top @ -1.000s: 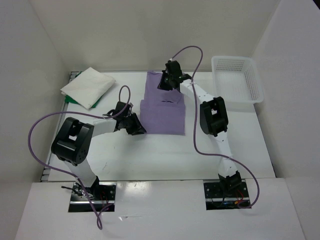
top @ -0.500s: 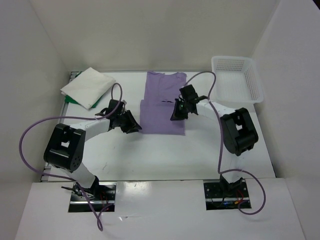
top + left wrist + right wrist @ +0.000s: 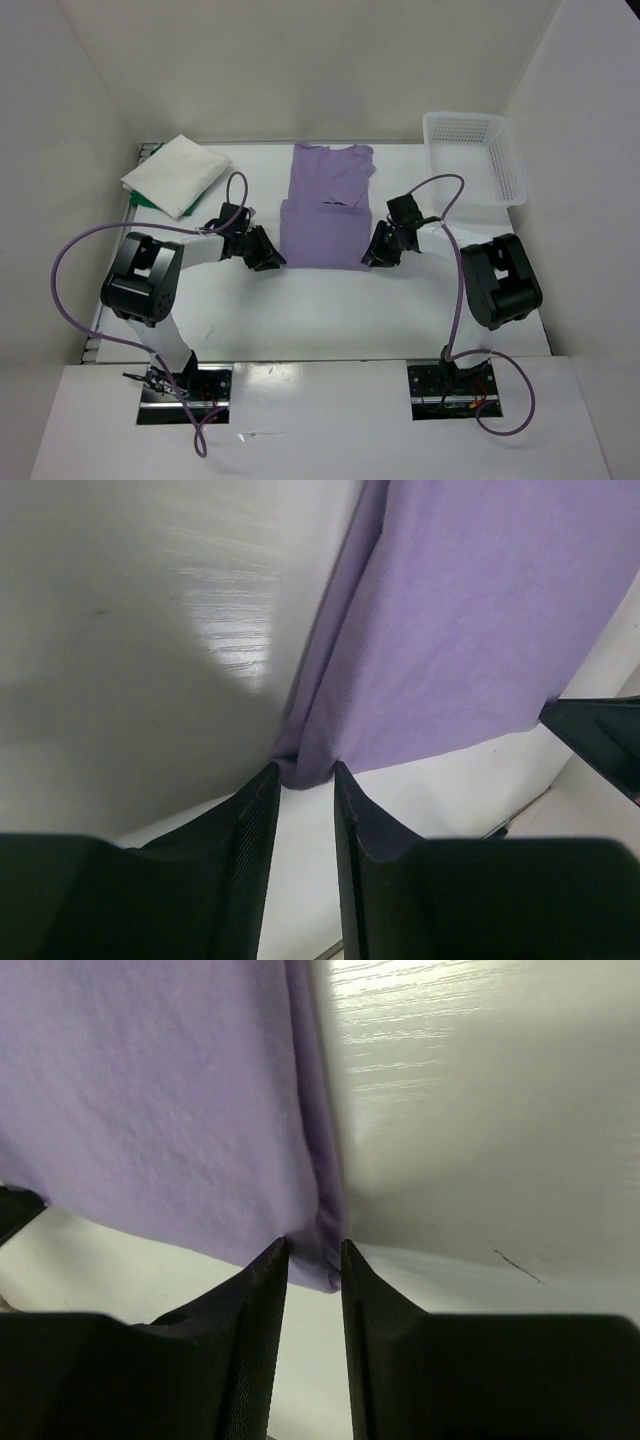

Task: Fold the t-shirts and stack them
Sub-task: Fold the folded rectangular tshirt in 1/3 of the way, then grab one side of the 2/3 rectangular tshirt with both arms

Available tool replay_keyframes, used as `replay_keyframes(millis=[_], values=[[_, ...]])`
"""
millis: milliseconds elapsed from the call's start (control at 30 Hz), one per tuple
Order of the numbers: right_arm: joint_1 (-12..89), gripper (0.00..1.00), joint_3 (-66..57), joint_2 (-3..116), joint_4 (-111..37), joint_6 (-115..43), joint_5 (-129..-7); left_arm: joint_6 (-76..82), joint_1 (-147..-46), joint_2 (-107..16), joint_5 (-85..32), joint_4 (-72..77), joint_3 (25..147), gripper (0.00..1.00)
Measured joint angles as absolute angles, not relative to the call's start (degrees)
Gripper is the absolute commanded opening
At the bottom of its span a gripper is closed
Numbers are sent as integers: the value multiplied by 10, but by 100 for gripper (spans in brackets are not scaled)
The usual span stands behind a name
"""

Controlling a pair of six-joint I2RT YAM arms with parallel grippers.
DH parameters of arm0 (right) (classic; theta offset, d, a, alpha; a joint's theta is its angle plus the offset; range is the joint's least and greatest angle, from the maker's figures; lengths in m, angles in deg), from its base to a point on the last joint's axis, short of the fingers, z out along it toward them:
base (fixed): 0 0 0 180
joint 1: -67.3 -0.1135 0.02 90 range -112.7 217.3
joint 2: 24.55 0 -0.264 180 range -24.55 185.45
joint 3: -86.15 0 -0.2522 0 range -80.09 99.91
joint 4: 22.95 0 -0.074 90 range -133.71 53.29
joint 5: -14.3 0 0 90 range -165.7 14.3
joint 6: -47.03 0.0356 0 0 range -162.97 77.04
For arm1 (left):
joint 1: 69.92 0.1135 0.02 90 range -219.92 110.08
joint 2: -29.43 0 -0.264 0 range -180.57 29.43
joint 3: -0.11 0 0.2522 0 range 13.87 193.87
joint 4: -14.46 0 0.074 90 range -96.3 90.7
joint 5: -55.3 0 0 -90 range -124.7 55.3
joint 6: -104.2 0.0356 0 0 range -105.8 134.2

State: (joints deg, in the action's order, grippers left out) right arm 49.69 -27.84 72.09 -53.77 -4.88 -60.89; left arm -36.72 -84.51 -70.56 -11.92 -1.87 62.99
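The pale lavender t-shirt (image 3: pixel 325 215) lies flat mid-table, its near half doubled over. My left gripper (image 3: pixel 272 262) is low at its near left corner. In the left wrist view the gripper (image 3: pixel 303 775) is open, and the bunched corner of the shirt (image 3: pixel 460 630) sits between its fingertips. My right gripper (image 3: pixel 372 260) is at the near right corner. The right wrist view shows it (image 3: pixel 315 1250) open around that corner of the shirt (image 3: pixel 150 1090). A folded white t-shirt (image 3: pixel 175 172) rests on the green one (image 3: pixel 143 200) at the far left.
A white lattice basket (image 3: pixel 475 160) stands at the far right of the table. White walls close in the table on three sides. Purple cables loop from both arms over the near part of the table.
My right gripper came from the shirt's far end down to its near right corner and opened there. My left gripper stayed at the near left corner.
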Motion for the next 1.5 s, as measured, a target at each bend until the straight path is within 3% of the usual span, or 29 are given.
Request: replay_keyframes(millis=[167, 367, 433, 600, 733, 833, 967, 1100, 1333, 1500], values=[[497, 49, -282, 679, -542, -47, -629, -366, -845, -710, -113, -11, 630, 30], [497, 49, -304, 663, -531, -36, -628, -361, -845, -710, -117, -11, 630, 25], [497, 42, -323, 664, -530, -30, -628, -356, -845, -710, -119, -11, 630, 22], [497, 36, -336, 692, -506, -19, -598, -353, -845, -710, -125, -12, 630, 10], [497, 11, -336, 713, -469, -16, -569, -352, -845, -710, -127, -13, 631, 1], [497, 1, -336, 717, -464, -13, -567, -352, -845, -710, -128, -15, 632, 0], [497, 0, -344, 706, -466, -10, -569, -352, -845, -703, -133, -21, 628, 0], [487, 0, -396, 620, -494, -2, -572, -346, -846, -643, -136, -56, 583, 0], [364, 0, -434, 425, -626, 75, -558, -336, -859, -439, -110, -243, 518, 0], [401, 0, -398, 368, -708, 78, -539, -322, -858, -369, -97, -356, 577, 0]])
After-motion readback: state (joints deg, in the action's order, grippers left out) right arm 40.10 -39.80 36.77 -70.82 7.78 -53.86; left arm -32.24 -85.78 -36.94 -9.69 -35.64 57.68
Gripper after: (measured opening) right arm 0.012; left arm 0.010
